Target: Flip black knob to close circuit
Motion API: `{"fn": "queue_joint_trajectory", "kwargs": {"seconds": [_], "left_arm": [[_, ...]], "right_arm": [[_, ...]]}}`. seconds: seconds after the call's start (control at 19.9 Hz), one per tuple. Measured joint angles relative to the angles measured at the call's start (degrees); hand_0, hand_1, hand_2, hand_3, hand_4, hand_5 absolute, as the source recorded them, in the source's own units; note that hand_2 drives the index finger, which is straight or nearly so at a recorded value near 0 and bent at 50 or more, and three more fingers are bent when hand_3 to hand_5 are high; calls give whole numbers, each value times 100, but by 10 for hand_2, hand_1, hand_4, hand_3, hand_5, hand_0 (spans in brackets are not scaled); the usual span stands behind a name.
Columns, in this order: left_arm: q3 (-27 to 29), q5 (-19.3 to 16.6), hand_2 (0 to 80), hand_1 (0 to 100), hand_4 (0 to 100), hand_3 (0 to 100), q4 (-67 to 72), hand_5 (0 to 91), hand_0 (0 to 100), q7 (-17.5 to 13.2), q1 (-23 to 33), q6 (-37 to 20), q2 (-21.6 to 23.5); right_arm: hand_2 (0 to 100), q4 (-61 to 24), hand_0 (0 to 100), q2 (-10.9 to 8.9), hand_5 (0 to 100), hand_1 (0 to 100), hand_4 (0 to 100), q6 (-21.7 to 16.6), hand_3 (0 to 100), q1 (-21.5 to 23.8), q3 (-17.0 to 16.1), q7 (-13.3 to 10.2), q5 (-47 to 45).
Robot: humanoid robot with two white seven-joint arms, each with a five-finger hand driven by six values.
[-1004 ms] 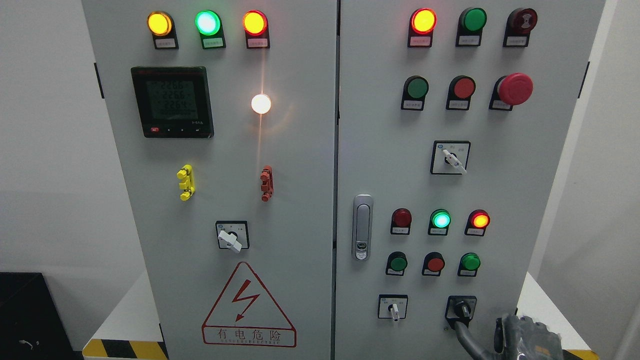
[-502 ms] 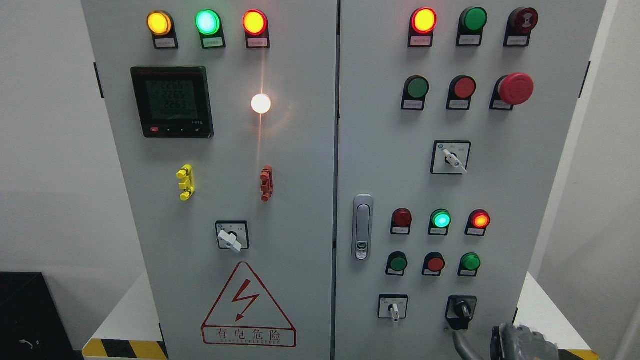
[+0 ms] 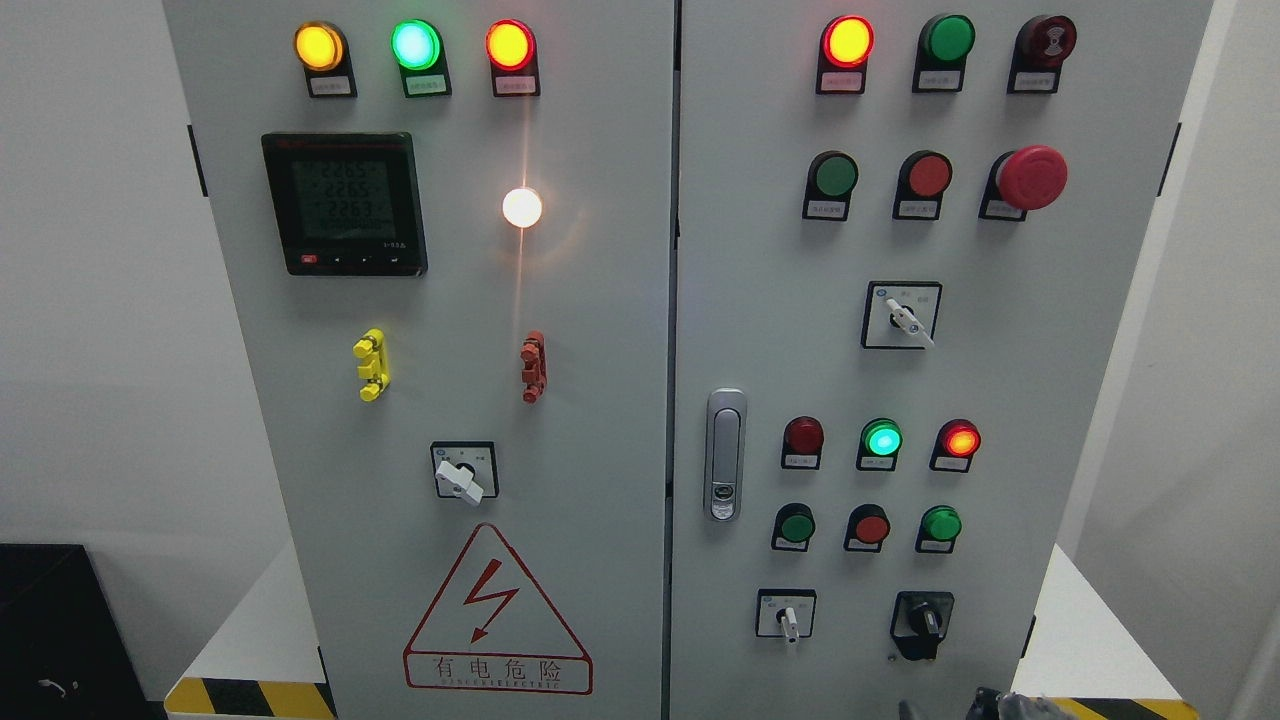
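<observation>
The black knob (image 3: 925, 622) sits at the lower right of the grey cabinet's right door (image 3: 1080, 400), on a black square base, its handle standing about upright. Only the top of my right hand (image 3: 1000, 706) shows at the bottom edge, below and right of the knob and apart from it. Nothing touches the knob. My left hand is out of the picture.
A white selector switch (image 3: 788, 620) sits left of the knob. Above it are green and red push buttons (image 3: 870, 526) and lit indicator lamps (image 3: 882, 439). The door latch (image 3: 725, 455) is at centre. A red mushroom button (image 3: 1032, 177) is at upper right.
My right hand has dropped away from the black knob, from touching its lower edge to nearly out of view at the bottom. The knob's handle looks unchanged.
</observation>
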Motion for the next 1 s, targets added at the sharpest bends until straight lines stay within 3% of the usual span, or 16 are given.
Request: {"fn": "queue_joint_trajectory", "kwargs": {"seconds": [0.15,0.3,0.35,0.5,0.6,0.8,1.0], "left_arm": [[0,0,0,556,0,0,0,0,120,0,0,0,0],[0,-1,0,556,0,0,0,0,120,0,0,0,0],[0,-1,0,556,0,0,0,0,120,0,0,0,0],[0,-2,0,556,0,0,0,0,120,0,0,0,0],[0,-2,0,556,0,0,0,0,120,0,0,0,0],[0,-2,0,556,0,0,0,0,120,0,0,0,0],[0,0,0,556,0,0,0,0,120,0,0,0,0]], "right_arm": [[549,-196,0,-4,652,70,732,0,817,253,134,-179,-713],[480,-384,0,-10,611,83,675,0,715,503,233,-323,-1476],[428,-452,0,-12,572,86,618,0,629,595,261,-381,-1780],[318,-663,0,-21,480,81,502,26,494,864,336,-475,-2656],[275,-777,0,-25,423,69,461,27,454,1012,373,-543,-3193],[175,-956,0,-34,270,22,321,-26,320,1244,465,-587,-4134],[114,-1084,0,-41,187,0,232,-249,235,1422,559,-619,-4936]]}}
